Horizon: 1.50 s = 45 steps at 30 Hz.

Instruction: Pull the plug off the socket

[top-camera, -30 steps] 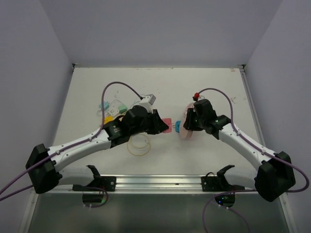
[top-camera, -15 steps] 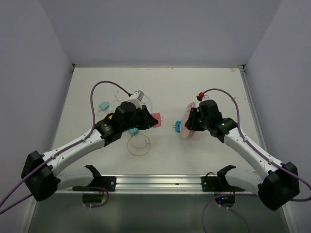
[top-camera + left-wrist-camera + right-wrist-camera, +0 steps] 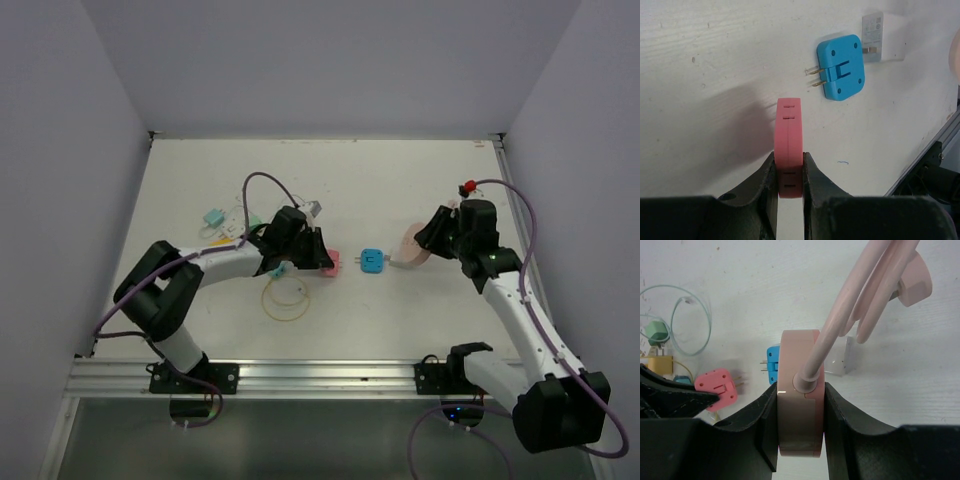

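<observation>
My left gripper (image 3: pixel 789 159) is shut on a pink-red plug (image 3: pixel 789 135), held edge-up just above the white table (image 3: pixel 420 180); in the top view the gripper (image 3: pixel 322 262) sits left of centre. A blue plug (image 3: pixel 372 261) lies flat on the table between the arms, its prongs pointing toward the pink plug; it also shows in the left wrist view (image 3: pixel 841 67). My right gripper (image 3: pixel 800 390) is shut on the pale pink round socket (image 3: pixel 799 415), whose cable (image 3: pixel 840 315) rises from it. In the top view the socket (image 3: pixel 410 248) is right of the blue plug and apart from it.
A white adapter (image 3: pixel 842 357) lies by the blue plug. Several small plugs, among them a teal one (image 3: pixel 212 216), and a yellow wire loop (image 3: pixel 285 297) lie around the left arm. A pale green cable loop (image 3: pixel 687 320) lies farther left. A metal rail (image 3: pixel 320 375) runs along the near edge.
The pink plug moved left, then down toward the table. The right gripper drew back right with the socket. The blue plug now lies on the table.
</observation>
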{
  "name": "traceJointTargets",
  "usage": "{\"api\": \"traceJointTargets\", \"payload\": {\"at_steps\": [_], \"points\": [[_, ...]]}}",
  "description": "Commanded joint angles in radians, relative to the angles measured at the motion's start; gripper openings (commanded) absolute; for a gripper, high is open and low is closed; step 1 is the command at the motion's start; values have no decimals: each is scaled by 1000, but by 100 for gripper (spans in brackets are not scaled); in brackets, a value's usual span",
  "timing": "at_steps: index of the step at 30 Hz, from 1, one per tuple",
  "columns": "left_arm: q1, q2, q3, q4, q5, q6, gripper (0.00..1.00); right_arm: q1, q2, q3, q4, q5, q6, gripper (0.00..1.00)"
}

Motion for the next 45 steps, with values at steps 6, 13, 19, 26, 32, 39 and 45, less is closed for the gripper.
{"api": "traceJointTargets", "payload": {"at_steps": [6, 13, 19, 26, 32, 39, 45], "points": [[21, 117, 35, 170, 97, -8, 25, -73, 62, -45, 305, -60, 121, 0], [24, 68, -12, 109, 19, -4, 58, -122, 221, 5, 478, -86, 131, 0], [24, -33, -42, 46, -34, 15, 83, -151, 407, 66, 610, -151, 136, 0], [24, -315, -32, -146, -145, 56, 100, -202, 573, 97, 741, -282, 153, 0], [24, -589, 17, -388, -419, 136, 99, -257, 643, 77, 730, -302, 154, 0], [25, -874, 52, -615, -720, 213, 99, -309, 691, 51, 652, -284, 165, 27], [24, -1030, 89, -763, -915, 228, 100, -328, 675, 69, 516, -205, 139, 60]]}}
